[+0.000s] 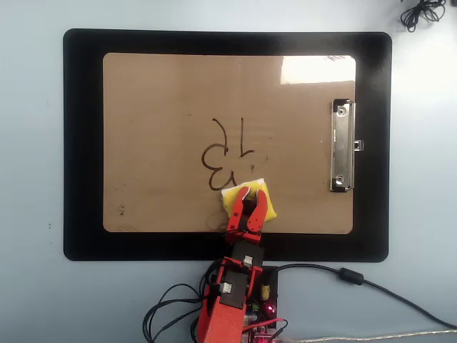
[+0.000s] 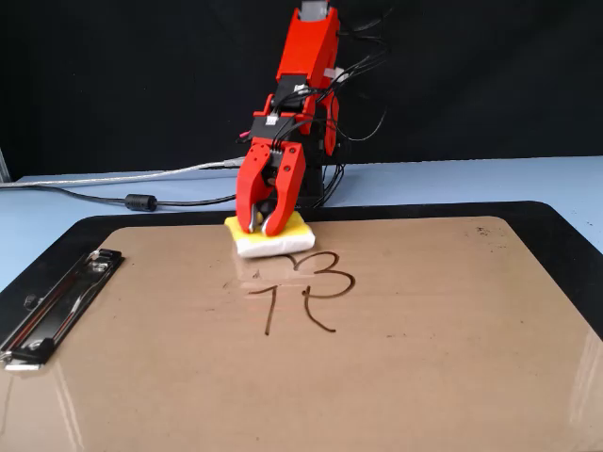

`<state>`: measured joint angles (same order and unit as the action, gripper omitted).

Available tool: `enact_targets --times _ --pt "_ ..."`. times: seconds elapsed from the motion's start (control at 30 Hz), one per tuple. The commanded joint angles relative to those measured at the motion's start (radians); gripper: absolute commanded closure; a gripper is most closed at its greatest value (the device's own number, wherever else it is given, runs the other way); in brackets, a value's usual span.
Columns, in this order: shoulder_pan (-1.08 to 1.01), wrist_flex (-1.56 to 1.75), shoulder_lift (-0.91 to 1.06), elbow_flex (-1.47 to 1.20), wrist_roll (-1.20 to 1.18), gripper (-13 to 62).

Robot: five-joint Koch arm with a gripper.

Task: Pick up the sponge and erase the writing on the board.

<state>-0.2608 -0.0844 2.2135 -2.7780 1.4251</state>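
Observation:
The yellow sponge [image 1: 239, 195] [image 2: 273, 242] lies flat on the tan board [image 1: 157, 93] [image 2: 424, 377], near the edge closest to the arm's base. My red gripper [image 1: 248, 202] [image 2: 266, 224] is shut on the sponge, pressing it down. The dark-brown writing [image 1: 220, 153] [image 2: 306, 287] lies just beyond the sponge: loops and two upright strokes. In the overhead view the right part of the scribble is wiped away, leaving a faint smear. The silver clip [image 1: 342, 146] [image 2: 52, 306] sits at the board's end.
The board rests on a larger black mat [image 1: 82, 143] [image 2: 565, 245] on a light-blue table. Cables [image 1: 343, 279] [image 2: 113, 193] run beside the arm's base [image 1: 239, 307]. A dark cord bundle [image 1: 421, 11] lies at the top right corner of the overhead view.

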Motion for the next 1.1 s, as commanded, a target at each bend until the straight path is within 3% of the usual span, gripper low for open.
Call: enact_targets --times 0.0,0.4,0.5,0.77,0.9,1.07 --pt "-0.015 0.000 -0.002 0.025 0.023 57.4" --pt "0.075 0.183 -0.723 0.635 0.066 57.4" --pt "0.071 0.181 -0.664 0.551 0.064 57.4" --pt "0.025 0.190 -0.215 0.086 0.060 57.4" --pt "0.035 0.245 -0.295 0.086 0.067 57.4" --pt "0.046 0.554 -0.586 0.190 0.067 57.4"
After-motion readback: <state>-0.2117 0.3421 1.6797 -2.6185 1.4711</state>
